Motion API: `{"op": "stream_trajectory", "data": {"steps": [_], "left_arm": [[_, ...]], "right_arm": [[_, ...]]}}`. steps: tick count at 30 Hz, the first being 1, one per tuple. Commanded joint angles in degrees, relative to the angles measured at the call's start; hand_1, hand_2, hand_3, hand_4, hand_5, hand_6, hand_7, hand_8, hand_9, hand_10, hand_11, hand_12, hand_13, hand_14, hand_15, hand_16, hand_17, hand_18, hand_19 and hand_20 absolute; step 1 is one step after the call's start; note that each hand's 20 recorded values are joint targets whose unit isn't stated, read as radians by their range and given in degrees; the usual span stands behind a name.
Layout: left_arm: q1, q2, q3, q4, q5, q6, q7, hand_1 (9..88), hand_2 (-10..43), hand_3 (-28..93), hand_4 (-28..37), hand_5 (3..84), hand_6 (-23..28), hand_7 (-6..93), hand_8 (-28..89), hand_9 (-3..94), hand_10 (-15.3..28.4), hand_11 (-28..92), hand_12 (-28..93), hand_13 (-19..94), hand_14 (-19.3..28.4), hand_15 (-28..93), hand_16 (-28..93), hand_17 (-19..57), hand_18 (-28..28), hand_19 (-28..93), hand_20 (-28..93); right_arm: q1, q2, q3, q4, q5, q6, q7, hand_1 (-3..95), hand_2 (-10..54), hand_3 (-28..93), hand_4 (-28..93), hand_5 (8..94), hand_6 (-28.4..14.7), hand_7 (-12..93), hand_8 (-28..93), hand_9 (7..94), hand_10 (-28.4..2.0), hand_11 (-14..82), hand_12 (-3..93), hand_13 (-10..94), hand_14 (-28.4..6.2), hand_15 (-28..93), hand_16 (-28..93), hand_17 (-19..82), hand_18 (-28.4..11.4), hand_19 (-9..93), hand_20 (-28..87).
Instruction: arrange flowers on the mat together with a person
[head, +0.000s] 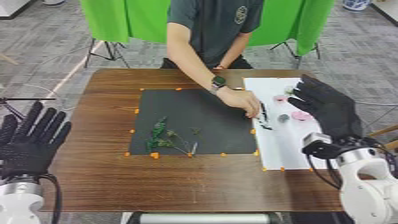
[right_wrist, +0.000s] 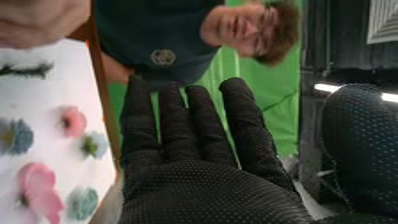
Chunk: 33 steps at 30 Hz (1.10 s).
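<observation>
1. Right hand (head: 336, 114), nearest the camera in the wrist view: wide open, fingers straight and close together, thumb apart from them. Holding nothing. In the head view it's over the right edge of the white mat (head: 282, 145), near the flowers.
2. Left hand (head: 28, 152): also open, fingers straight and fanned, empty. It's at the table's left edge, well apart from the black mat (head: 191, 107).
3. Person's hand (head: 238, 101): over the seam between the mats, fingertips at a dark green sprig (head: 265, 120) on the white mat. Can't tell if they grip it.
4. White mat also has a large pink flower (head: 302, 116), a smaller pink flower (head: 280, 98), a blue-gray flower (head: 283, 118) between the large pink one and the sprig, plus a pale green flower (right_wrist: 93, 145) and a teal flower (right_wrist: 82, 202).
5. Black mat: leafy green stem (head: 158, 131) lying toward the near left corner, thinner stems just beside it.
6. Orange tabs (head: 155, 155) around the mat edges, on the brown table (head: 178, 187).
</observation>
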<state>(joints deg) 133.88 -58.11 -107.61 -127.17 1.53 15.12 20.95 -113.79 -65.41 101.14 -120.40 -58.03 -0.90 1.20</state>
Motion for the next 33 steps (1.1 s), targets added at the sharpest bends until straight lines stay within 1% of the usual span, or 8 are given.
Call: {"op": "stream_trajectory", "data": {"steps": [1, 16, 18, 22, 24, 28, 31, 33], "left_arm": [[0.6, -0.5, 0.38, -0.16, 0.34, -0.3, -0.69, 23.9, 13.5, 73, -28.3, 40.7, 7.0, 11.0, -11, 35.1, 14.8, 18, 6, 27, 13.4, 22, -6, -4.9, 13.1, 29, 11], [0.1, -0.51, 0.73, 0.03, 0.25, 0.05, -1.15, 24.0, 13.5, 73, -28.3, 41.3, 7.3, 11.5, -11, 36.0, 15.0, 18, 7, 28, 13.6, 23, -6, -5.0, 13.3, 29, 11], [0.0, -0.47, 0.75, 0.1, 0.15, 0.19, -1.3, 24.0, 13.5, 73, -28.3, 41.4, 7.3, 11.5, -11, 36.0, 15.0, 18, 7, 28, 13.7, 23, -6, -5.1, 13.3, 29, 11], [-0.2, -0.43, 0.74, 0.28, 0.24, 0.01, -1.75, 24.1, 13.6, 73, -28.3, 41.6, 7.3, 11.7, -11, 36.2, 15.2, 19, 7, 28, 13.9, 24, -6, -5.2, 13.4, 29, 12], [0.0, -0.45, 0.74, 0.2, 0.21, -0.15, -1.67, 24.1, 13.7, 73, -28.3, 41.8, 7.4, 12.0, -10, 36.5, 15.4, 19, 7, 28, 14.3, 24, -5, -5.3, 13.5, 30, 12], [-0.3, -0.39, 0.86, 0.31, 0.39, -0.11, -2.37, 23.9, 13.8, 73, -28.3, 41.9, 7.4, 12.2, -10, 36.9, 15.5, 19, 8, 29, 14.6, 24, -5, -5.4, 13.6, 30, 12], [-0.1, -0.48, 0.83, 0.25, 0.33, -0.32, -2.02, 23.7, 13.9, 73, -28.3, 42.6, 7.9, 12.1, -10, 37.1, 15.6, 19, 8, 29, 14.9, 25, -5, -5.3, 13.6, 30, 12], [0.1, -0.54, 0.83, 0.12, 0.22, -0.06, -1.9, 23.7, 14.0, 73, -28.3, 42.7, 7.9, 12.1, -10, 37.3, 15.6, 20, 8, 29, 14.9, 25, -5, -5.4, 13.6, 30, 12]], "right_arm": [[-0.2, -0.4, -0.1, -0.4, -2.0, 0.2, -0.1, 13.2, 11.1, 81, -25, 39.3, -6.0, 9, -9, 34.6, -15.7, 4.0, 12.6, 29, -11.3, 10, 12, 16, -13.0, 30, 9], [1.1, 0.0, -1.7, 0.2, -12.1, 0.0, 0.6, 16.6, 8.0, 81, -24, 39.9, -6.0, 11, -10, 34.7, -15.7, 4.5, 12.8, 29, -11.0, 10, 13, 15, -13.1, 32, 9], [0.5, -0.3, -0.8, 0.1, -14.1, -0.6, 0.7, 17.3, 6.8, 81, -24, 39.9, -6.0, 11, -10, 34.7, -15.7, 4.5, 12.8, 29, -10.9, 10, 13, 15, -13.1, 32, 9], [1.2, 0.6, -1.7, -0.3, -22.0, 0.7, 2.7, 19.3, 5.0, 81, -24, 39.9, -6.0, 11, -10, 34.6, -15.8, 4.6, 12.9, 28, -10.8, 10, 13, 15, -13.2, 33, 10], [1.5, 0.4, -1.5, -0.2, -24.8, -0.9, 2.7, 19.8, 4.4, 81, -24, 39.8, -6.1, 12, -10, 34.0, -16.2, 4.9, 13.1, 28, -11.3, 11, 13, 15, -13.7, 34, 10], [3.0, 1.2, -3.1, 0.7, -27.5, -0.9, 3.2, 20.9, 3.4, 80, -23, 38.9, -6.4, 12, -10, 32.6, -16.6, 5.2, 13.3, 27, -11.8, 11, 13, 14, -14.2, 35, 10], [3.8, 1.4, -3.8, 1.2, -30.9, -1.2, 3.0, 21.6, 2.8, 80, -23, 38.3, -6.5, 12, -10, 32.0, -16.6, 5.2, 13.2, 26, -11.7, 11, 13, 14, -14.2, 35, 9], [4.3, 1.9, -4.3, 1.5, -33.1, -1.1, 3.3, 22.0, 2.3, 80, -23, 38.1, -6.5, 12, -10, 31.8, -16.6, 5.2, 13.2, 26, -11.7, 12, 12, 14, -14.1, 35, 9]]}}
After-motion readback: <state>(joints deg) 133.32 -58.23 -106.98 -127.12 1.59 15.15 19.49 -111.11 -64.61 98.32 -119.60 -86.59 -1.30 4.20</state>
